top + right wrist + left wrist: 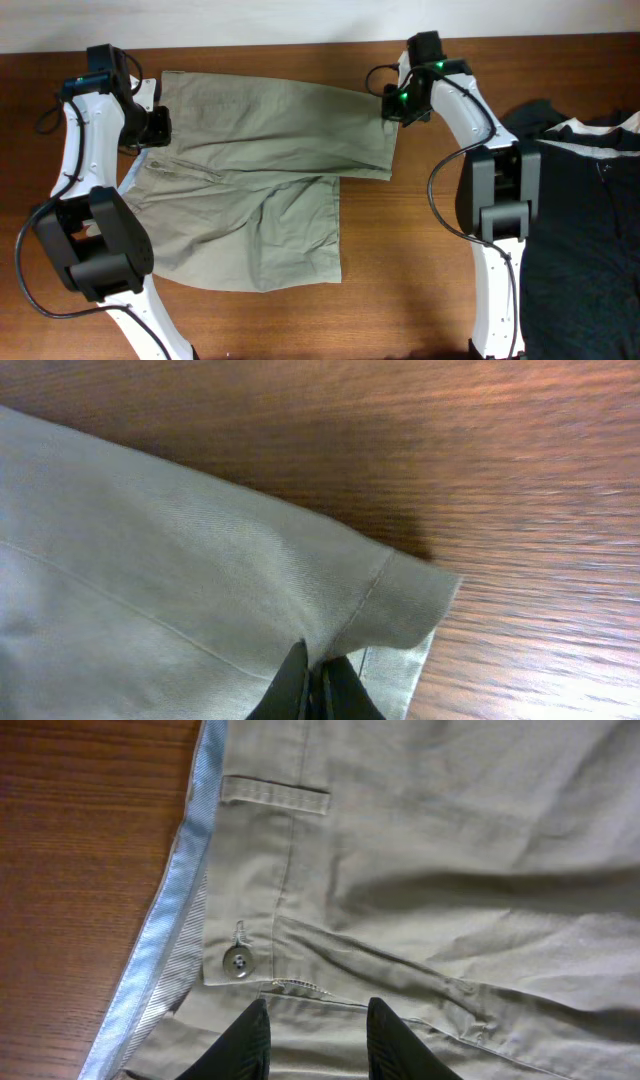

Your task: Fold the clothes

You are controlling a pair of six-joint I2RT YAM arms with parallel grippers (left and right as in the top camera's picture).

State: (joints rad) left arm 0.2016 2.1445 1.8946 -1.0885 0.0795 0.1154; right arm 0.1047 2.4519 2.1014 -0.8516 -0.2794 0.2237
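Observation:
The khaki shorts (260, 170) lie flat on the wooden table, the upper leg stretched to the right. In the left wrist view the shorts (450, 870) show the button (237, 961), a belt loop and the pale waistband lining (165, 920). My left gripper (155, 125) is at the waistband on the left; its fingers (318, 1025) are open, spread over the fabric just below the button. My right gripper (392, 108) is at the upper leg's far right end. It (318, 678) is shut on the hem of the shorts (180, 580), pinching a corner slightly off the table.
A black garment with white trim (590, 200) lies at the right edge of the table, to the right of the right arm. Bare wood (400, 260) lies in front of the shorts. The left arm's base (90, 240) stands beside the lower leg.

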